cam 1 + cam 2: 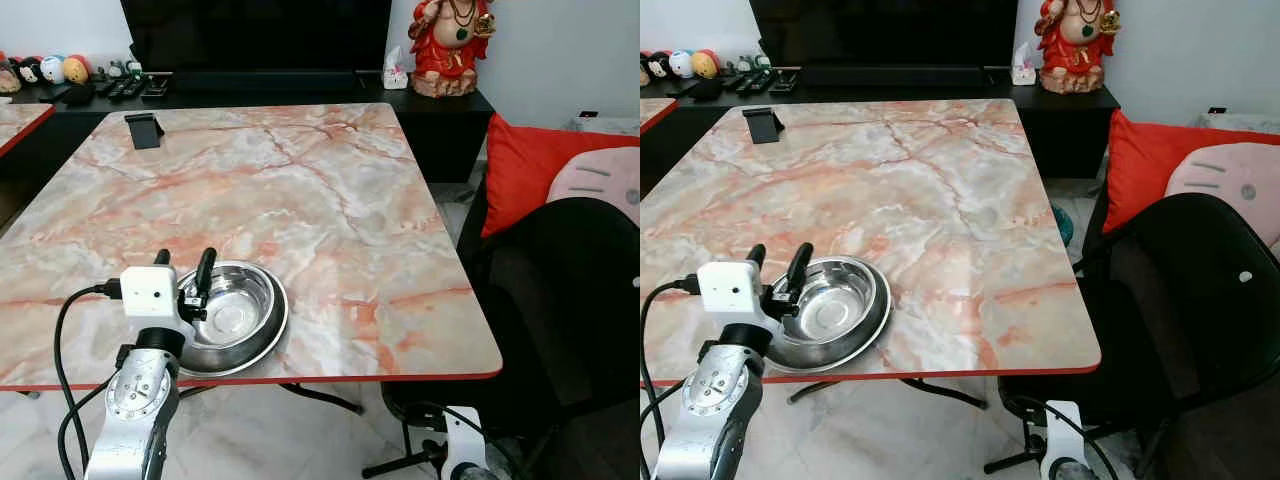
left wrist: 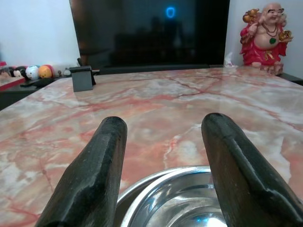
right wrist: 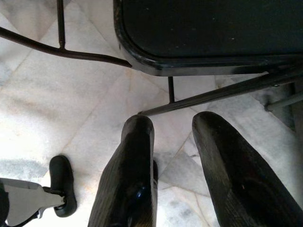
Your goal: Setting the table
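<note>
marble table [image 1: 330, 200], steel bowl [image 1: 235, 315], black stand [image 1: 145, 130]

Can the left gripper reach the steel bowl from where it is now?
Probably yes. The left gripper is already at the steel bowl near the table front edge, fingers open well above the bowl, and nothing stands between them.

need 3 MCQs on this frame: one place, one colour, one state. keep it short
1. Where is the steel bowl?
A. near edge of the table
B. far corner
C. on the chair

2. What colour is the cushion beside the black chair?
A. blue
B. red
C. green

3. How is the left pincer?
A. shut on a spoon
B. hanging at the floor
C. open over the bowl's rim

Answers: 1 A, the bowl sits by the red front edge. 2 B, it is plainly red. 3 C, its fingers stand apart above the rim.
</note>
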